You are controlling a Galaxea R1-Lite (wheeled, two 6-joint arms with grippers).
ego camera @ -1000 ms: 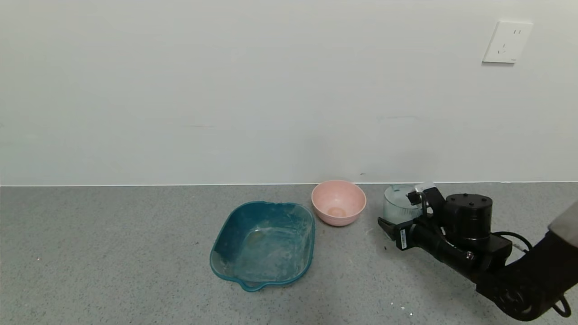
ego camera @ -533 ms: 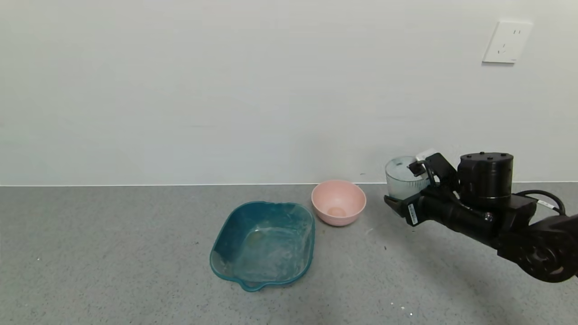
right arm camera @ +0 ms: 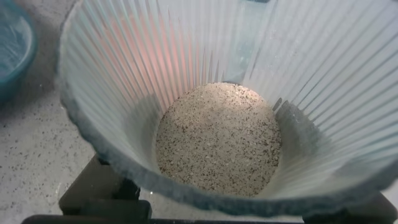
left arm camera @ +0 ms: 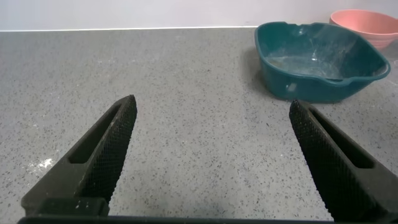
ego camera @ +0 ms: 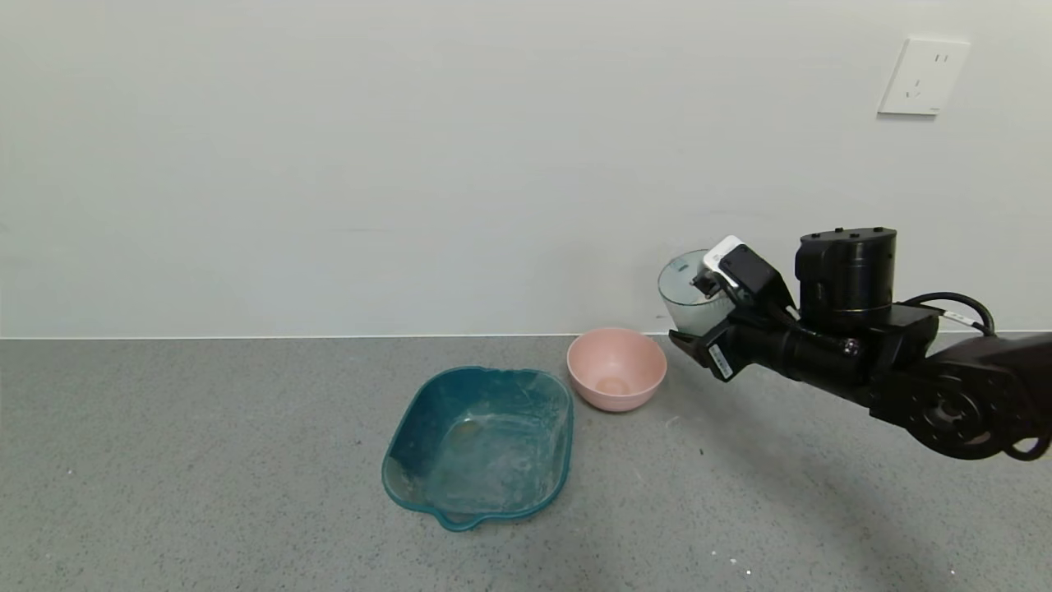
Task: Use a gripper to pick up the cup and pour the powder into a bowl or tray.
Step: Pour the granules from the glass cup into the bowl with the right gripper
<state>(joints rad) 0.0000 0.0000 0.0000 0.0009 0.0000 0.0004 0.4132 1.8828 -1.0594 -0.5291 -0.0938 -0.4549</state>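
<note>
My right gripper is shut on the ribbed pale blue-green cup and holds it tilted to the left in the air, to the right of and above the pink bowl. In the right wrist view I look down into the cup; beige speckled powder covers its bottom. The teal tray sits on the grey table left of the pink bowl, its inside dusted white. It also shows in the left wrist view. My left gripper is open and empty, high over bare table well short of the tray.
The pink bowl, also in the left wrist view, holds a little beige residue. A white wall stands close behind the table, with a socket at upper right. A corner of the tray shows beside the cup.
My right gripper has lifted the cup off the table, raising it and carrying it left toward the pink bowl. The tray and bowl have not moved.
</note>
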